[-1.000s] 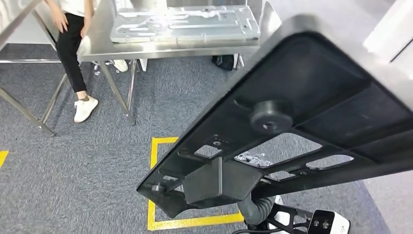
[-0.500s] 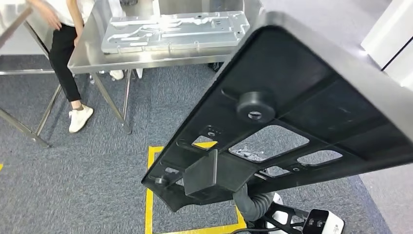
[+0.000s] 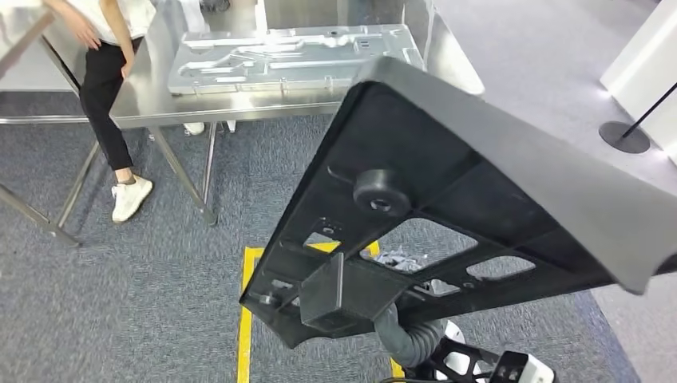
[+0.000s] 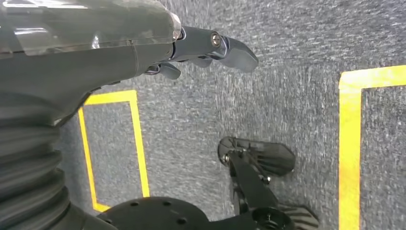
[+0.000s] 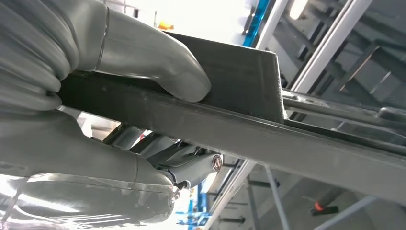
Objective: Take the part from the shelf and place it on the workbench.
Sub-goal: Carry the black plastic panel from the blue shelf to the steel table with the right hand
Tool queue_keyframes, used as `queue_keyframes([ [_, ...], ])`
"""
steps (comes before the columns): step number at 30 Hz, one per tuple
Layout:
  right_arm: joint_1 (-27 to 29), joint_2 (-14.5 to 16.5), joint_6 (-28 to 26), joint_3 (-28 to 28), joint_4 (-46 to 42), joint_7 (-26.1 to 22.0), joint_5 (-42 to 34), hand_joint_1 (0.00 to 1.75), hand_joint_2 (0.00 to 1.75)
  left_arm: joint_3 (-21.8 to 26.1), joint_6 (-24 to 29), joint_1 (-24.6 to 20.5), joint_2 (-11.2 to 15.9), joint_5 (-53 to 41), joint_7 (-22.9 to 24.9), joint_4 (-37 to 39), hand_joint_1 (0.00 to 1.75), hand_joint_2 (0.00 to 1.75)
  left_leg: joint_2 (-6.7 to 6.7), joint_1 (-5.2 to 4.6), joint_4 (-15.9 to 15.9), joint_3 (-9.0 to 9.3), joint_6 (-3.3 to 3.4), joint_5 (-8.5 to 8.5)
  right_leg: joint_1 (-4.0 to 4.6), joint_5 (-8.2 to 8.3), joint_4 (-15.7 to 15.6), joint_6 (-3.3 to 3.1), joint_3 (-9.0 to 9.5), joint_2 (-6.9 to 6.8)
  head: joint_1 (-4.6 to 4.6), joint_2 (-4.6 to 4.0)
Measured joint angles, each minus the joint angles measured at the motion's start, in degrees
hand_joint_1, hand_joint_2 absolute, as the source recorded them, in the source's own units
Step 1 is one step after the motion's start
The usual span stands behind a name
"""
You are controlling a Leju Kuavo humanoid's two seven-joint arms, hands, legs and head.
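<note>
The part (image 3: 479,183) is a large black moulded panel with ribs, cut-outs and a round boss. It hangs tilted in front of me, low right in the head view. My right hand (image 5: 81,120) grips its edge (image 5: 268,139), the thumb (image 5: 158,62) pressed on one side and the fingers under it. In the head view its ribbed grey wrist cover (image 3: 411,339) shows below the panel. My left hand (image 4: 143,43) hangs over the carpet and holds nothing, its dark fingers (image 4: 230,48) loosely apart. The steel workbench (image 3: 239,108) stands ahead, at the top of the head view.
A silver machined plate (image 3: 287,56) lies on the workbench. A person (image 3: 104,72) in black trousers stands at its left end. Yellow tape (image 3: 243,319) marks a box on the grey carpet. A stanchion base (image 3: 627,136) stands at the far right. Table legs (image 3: 192,175) reach the floor.
The whole picture has shifted, so the camera has moved; the stanchion base has come into sight. The black part has swung leftward in the view and still rides in my right hand.
</note>
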Motion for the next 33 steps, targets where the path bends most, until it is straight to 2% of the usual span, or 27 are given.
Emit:
queue_keyframes([
  [2, 0.0, 0.0, -0.1, 0.0, 0.0, 0.0, -0.4, 1.75, 1.75, 0.1, 0.0, 0.0, 0.0, 0.0, 0.0, 0.0, 0.0, 1.75, 0.06, -0.03, 0.1, 0.4, -0.79, 0.03, 0.05, -0.01, -0.4, -0.87, 0.52, 0.12, -0.03, 0.0],
  [4, -0.2, 0.0, -0.3, 0.0, -0.1, 0.0, -0.8, 1.75, 1.75, 0.3, 0.0, -0.1, 0.0, 0.0, -0.1, 0.0, 0.0, 1.75, 0.08, 0.01, 2.7, -0.38, -1.11, -0.34, -0.06, -0.25, -1.0, -1.66, 1.78, 0.15, -0.02, -0.01],
  [5, -0.3, 0.0, -0.5, 0.0, -0.1, 0.0, -0.8, 1.75, 1.75, 0.3, 0.0, -0.1, 0.0, 0.0, -0.2, 0.0, 0.0, 1.75, 0.07, 0.06, 5.5, -1.8, -1.11, -1.26, -0.05, -0.49, -1.2, -2.02, 2.41, 0.13, -0.02, -0.01],
  [7, -0.4, -0.1, -1.1, 0.0, -0.2, 0.2, -0.5, 1.75, 1.75, 0.4, -0.1, -0.1, 0.0, -0.1, -0.2, 0.0, 0.0, 1.75, 0.06, 0.06, 12.4, -6.06, -1.12, -4.19, 0.27, -1.16, -1.3, -2.61, 3.16, 0.1, -0.02, -0.01],
  [8, -0.3, -0.1, -1.4, 0.0, -0.2, 0.3, -0.3, 1.75, 1.75, 0.4, -0.1, 0.0, 0.0, -0.2, -0.2, 0.0, 0.0, 1.75, 0.06, 0.05, 14.8, -8.0, -1.14, -5.34, 0.48, -1.51, -1.3, -2.8, 3.49, 0.1, -0.02, 0.0],
  [9, -0.3, -0.2, -1.7, 0.0, -0.1, 0.4, -0.1, 1.75, 1.75, 0.4, -0.1, 0.1, 0.0, -0.3, -0.2, 0.0, 0.0, 1.75, 0.06, 0.02, 15.8, -9.27, -1.08, -5.47, 0.72, -1.89, -1.3, -2.94, 3.92, 0.09, -0.02, 0.0],
  [10, -0.3, -0.3, -2.0, 0.1, -0.1, 0.5, 0.2, 1.75, 1.75, 0.4, -0.1, 0.2, 0.0, -0.4, -0.2, 0.0, 0.0, 1.75, 0.09, -0.07, 14.7, -9.55, -0.85, -4.23, 0.95, -2.3, -1.3, -3.02, 4.46, 0.02, -0.02, 0.0],
  [12, -0.3, -0.3, -2.5, 0.1, -0.1, 0.7, 0.7, 1.75, 1.75, 0.4, -0.1, 0.3, 0.1, -0.6, -0.2, 0.0, 0.0, 1.75, 0.79, -0.58, 8.0, -7.83, 0.06, 0.98, 1.28, -3.24, -1.3, -3.03, 5.75, -0.41, -0.02, 0.0],
  [13, -0.3, -0.3, -2.6, 0.1, -0.1, 0.8, 0.9, 1.75, 1.75, 0.4, -0.1, 0.2, 0.2, -0.6, -0.2, 0.0, 0.0, 1.75, 1.63, -1.03, 4.6, -6.92, 0.56, 2.72, 1.42, -3.67, -1.3, -2.93, 6.24, -0.75, -0.01, -0.01],
  [15, -0.2, -0.4, -2.7, 0.1, 0.0, 1.0, 1.1, 1.75, 1.75, 0.4, -0.1, 0.0, 0.3, -0.6, -0.2, 0.0, 0.0, 1.75, 2.92, -1.76, 1.1, -6.06, 1.27, 3.99, 1.53, -4.26, -1.3, -2.49, 6.65, -1.51, -0.01, -0.01],
  [17, -0.2, -0.4, -3.0, 0.1, 0.0, 0.9, 1.1, 1.75, 1.75, 0.4, -0.2, 0.0, 0.3, -0.6, -0.2, 0.0, 0.0, 1.75, 2.52, -1.8, 0.5, -5.7, 1.61, 4.12, 1.56, -4.34, -1.1, -1.79, 6.86, -2.01, -0.02, 0.0],
  [19, -0.3, -0.4, -3.2, 0.1, -0.1, 0.5, 0.6, 1.75, 1.75, 0.4, -0.2, 0.1, 0.3, -0.7, -0.2, 0.0, 0.0, 1.75, 1.84, -1.35, -0.2, -4.69, 1.96, 4.41, 1.39, -5.13, 0.5, -1.03, 6.85, -1.53, -0.02, -0.01],
  [20, -0.3, -0.5, -3.2, 0.1, -0.3, 0.3, 0.2, 1.75, 1.75, 0.4, -0.2, 0.1, 0.3, -0.8, -0.2, 0.0, 0.0, 1.75, 1.57, -1.1, -0.5, -4.17, 2.07, 4.38, 1.19, -6.17, 2.5, -0.65, 5.98, -1.07, -0.02, -0.01],
  [21, -0.4, -0.5, -3.2, 0.1, -0.5, 0.2, -0.3, 1.75, 1.75, 0.4, -0.3, 0.0, 0.4, -0.8, -0.2, 0.0, 0.0, 1.75, 1.39, -0.94, -0.7, -3.88, 2.14, 4.26, 0.85, -7.59, 5.7, -0.22, 4.34, -0.57, -0.01, -0.01],
  [23, -0.3, -0.8, -3.1, 0.1, -0.8, 0.1, -0.8, 1.75, 1.75, 0.4, -0.4, 0.0, 0.4, -0.8, -0.2, 0.0, 0.0, 1.75, 1.09, -0.82, -0.7, -3.44, 2.11, 3.79, 0.14, -10.11, 12.6, 0.52, -0.25, -0.21, -0.01, 0.0],
  [24, -0.3, -0.9, -3.1, 0.1, -0.9, 0.1, -0.9, 1.75, 1.75, 0.4, -0.5, 0.0, 0.3, -0.8, -0.2, 0.0, 0.0, 1.75, 0.96, -0.76, -0.7, -3.1, 1.98, 3.46, -0.19, -10.29, 14.4, 0.85, -1.92, -0.19, -0.01, 0.0],
  [25, -0.3, -1.0, -3.1, 0.1, -0.9, 0.1, -1.0, 1.75, 1.75, 0.4, -0.5, 0.1, 0.3, -0.8, -0.2, 0.0, 0.0, 1.75, 0.85, -0.66, -0.7, -2.66, 1.81, 3.1, -0.43, -9.33, 14.1, 1.09, -2.57, -0.19, -0.01, -0.01],
  [26, -0.2, -1.1, -3.1, 0.1, -1.0, 0.1, -1.0, 1.75, 1.75, 0.4, -0.5, 0.1, 0.3, -0.8, -0.2, 0.0, 0.0, 1.75, 0.74, -0.52, -0.7, -2.08, 1.58, 2.68, -0.63, -7.16, 11.6, 1.32, -2.14, -0.2, -0.01, -0.01],
  [27, -0.2, -1.2, -3.1, 0.1, -1.2, 0.0, -1.0, 1.75, 1.75, 0.4, -0.5, 0.1, 0.3, -0.8, -0.2, 0.0, 0.0, 1.75, 0.65, -0.37, -0.7, -1.45, 1.31, 2.23, -0.8, -4.31, 7.7, 1.45, -0.91, -0.21, -0.01, -0.01],
  [28, -0.3, -1.3, -3.1, 0.1, -1.3, 0.0, -1.0, 1.75, 1.75, 0.4, -0.5, 0.1, 0.3, -0.8, -0.2, 0.0, 0.0, 1.75, 0.58, -0.26, -0.7, -0.86, 0.99, 1.79, -0.83, -2.32, 4.0, 1.43, 0.31, -0.23, -0.01, -0.01],
  [29, -0.3, -1.3, -3.1, 0.0, -1.5, 0.0, -1.0, 1.75, 1.75, 0.4, -0.6, 0.1, 0.3, -0.8, -0.3, 0.0, 0.0, 1.75, 0.53, -0.2, -0.7, -0.49, 0.61, 1.42, -0.71, -1.21, 1.2, 1.17, 1.25, -0.28, -0.02, 0.01],
  [30, -0.3, -1.4, -3.1, 0.0, -1.7, 0.0, -1.1, 1.75, 1.75, 0.4, -0.6, 0.0, 0.3, -0.8, -0.3, 0.0, 0.0, 1.75, 0.53, -0.18, -0.8, -0.3, 0.19, 1.1, -0.54, -0.68, -0.3, 0.71, 1.71, -0.3, -0.02, 0.01],
  [33, -0.8, -1.6, -3.1, -0.1, -2.1, 0.0, -1.5, 1.75, 1.75, 0.4, -0.7, 0.0, 0.4, -0.7, -0.3, 0.0, 0.0, 1.75, 0.58, -0.11, -0.3, 0.1, -1.0, 0.84, -0.3, -0.83, -0.9, -0.91, 2.28, -0.11, -0.01, 0.0],
])
